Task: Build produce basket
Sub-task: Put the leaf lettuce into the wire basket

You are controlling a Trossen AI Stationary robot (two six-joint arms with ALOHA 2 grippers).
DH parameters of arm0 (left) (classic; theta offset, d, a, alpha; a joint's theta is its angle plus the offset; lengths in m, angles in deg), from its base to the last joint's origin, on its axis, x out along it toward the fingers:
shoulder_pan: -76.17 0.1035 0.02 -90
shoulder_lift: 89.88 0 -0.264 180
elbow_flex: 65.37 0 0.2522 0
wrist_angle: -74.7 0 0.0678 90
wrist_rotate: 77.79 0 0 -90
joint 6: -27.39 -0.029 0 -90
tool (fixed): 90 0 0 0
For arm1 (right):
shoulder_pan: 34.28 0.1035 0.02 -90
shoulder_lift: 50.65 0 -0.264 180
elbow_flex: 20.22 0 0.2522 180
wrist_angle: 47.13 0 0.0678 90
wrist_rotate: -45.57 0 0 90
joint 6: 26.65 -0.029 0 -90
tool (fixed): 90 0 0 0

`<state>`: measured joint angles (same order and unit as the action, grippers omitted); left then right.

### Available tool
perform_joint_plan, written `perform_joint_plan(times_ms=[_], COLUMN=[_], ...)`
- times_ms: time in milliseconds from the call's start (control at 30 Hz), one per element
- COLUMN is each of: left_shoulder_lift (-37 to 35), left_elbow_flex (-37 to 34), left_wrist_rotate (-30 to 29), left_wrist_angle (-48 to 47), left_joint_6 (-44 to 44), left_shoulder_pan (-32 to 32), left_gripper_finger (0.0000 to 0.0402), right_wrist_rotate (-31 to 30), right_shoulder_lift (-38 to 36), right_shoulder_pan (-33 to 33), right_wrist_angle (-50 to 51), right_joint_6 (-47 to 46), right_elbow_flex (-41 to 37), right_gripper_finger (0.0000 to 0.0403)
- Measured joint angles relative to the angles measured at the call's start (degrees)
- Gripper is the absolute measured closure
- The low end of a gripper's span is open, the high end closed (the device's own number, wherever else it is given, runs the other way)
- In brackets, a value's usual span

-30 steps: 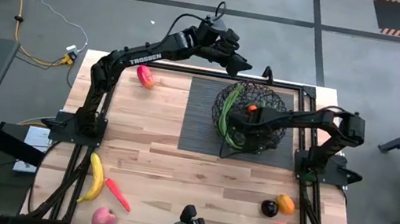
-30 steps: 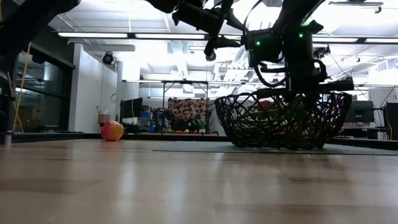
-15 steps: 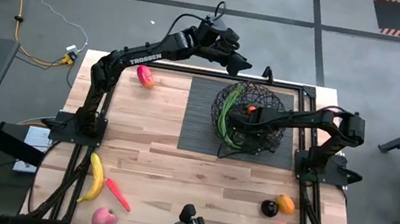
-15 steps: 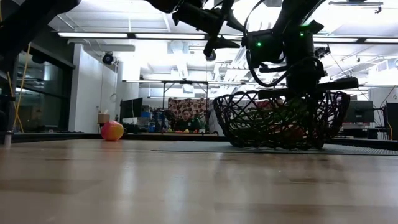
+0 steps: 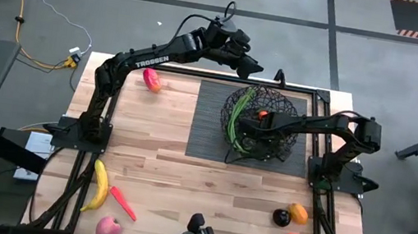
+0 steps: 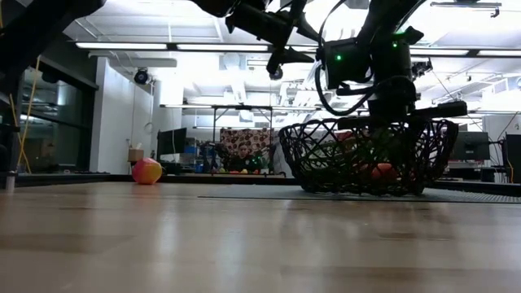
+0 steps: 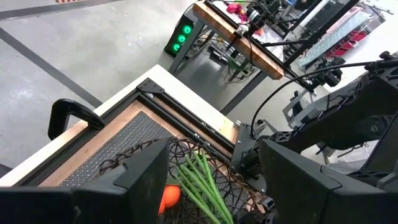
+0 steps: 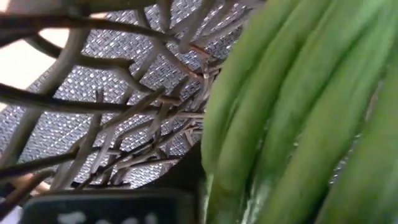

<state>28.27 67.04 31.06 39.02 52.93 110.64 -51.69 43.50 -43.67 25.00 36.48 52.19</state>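
Round black crisscrossed-wire basket (image 5: 262, 125): sits on the dark ribbed mat (image 5: 210, 134), holding long green beans (image 5: 236, 121) and a small orange-red fruit (image 5: 263, 113). Right pincer (image 5: 251, 126): reaches inside the basket, likely depositing produce; its spread cannot be told. Left pincer (image 5: 256, 70): hovers just beyond the basket's far rim, jaws wide, empty. Remaining produce lies well apart from the basket on the wooden bench (image 5: 198, 190).

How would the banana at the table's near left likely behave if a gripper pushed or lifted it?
The banana lies flat on the table, so it probably won't roll. Being long and curved, it would likely pivot if pushed near one end. The carrot lies close beside it and might get nudged.
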Motion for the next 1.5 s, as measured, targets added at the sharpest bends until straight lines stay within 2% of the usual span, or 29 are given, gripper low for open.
perform_joint_plan(times_ms=[300, 533, 967, 1267, 1500], left_shoulder_lift=[0.0, 0.0, 0.0, 0.0, 0.0], left_elbow_flex=[0.0, 0.0, 0.0, -0.02, -0.02], left_wrist_rotate=[0.02, 0.02, 0.03, 0.04, 0.04], left_wrist_angle=[0.0, 0.0, 0.05, 0.98, 0.94], left_joint_6=[1.38, 1.42, 1.33, 1.33, 1.33], left_shoulder_pan=[0.0, 0.0, 0.04, 0.04, 0.04], left_gripper_finger=[0.0163, 0.0163, 0.0163, 0.0163, 0.0163], right_wrist_rotate=[-1.33, -3.73, -3.14, -2.09, -1.48], right_shoulder_lift=[-0.02, -0.02, -0.04, -0.4, -4.41], right_shoulder_pan=[0.0, 0.0, 0.0, 0.0, 0.0], right_wrist_angle=[0.13, 0.22, 5.32, 9.25, 9.71], right_joint_6=[-0.35, -2.71, -3.98, -6.7, -7.2], right_elbow_flex=[0.0, 0.01, 6.33, 6.88, 6.88], right_gripper_finger=[0.022, 0.0173, 0.0169, 0.0169, 0.0169])
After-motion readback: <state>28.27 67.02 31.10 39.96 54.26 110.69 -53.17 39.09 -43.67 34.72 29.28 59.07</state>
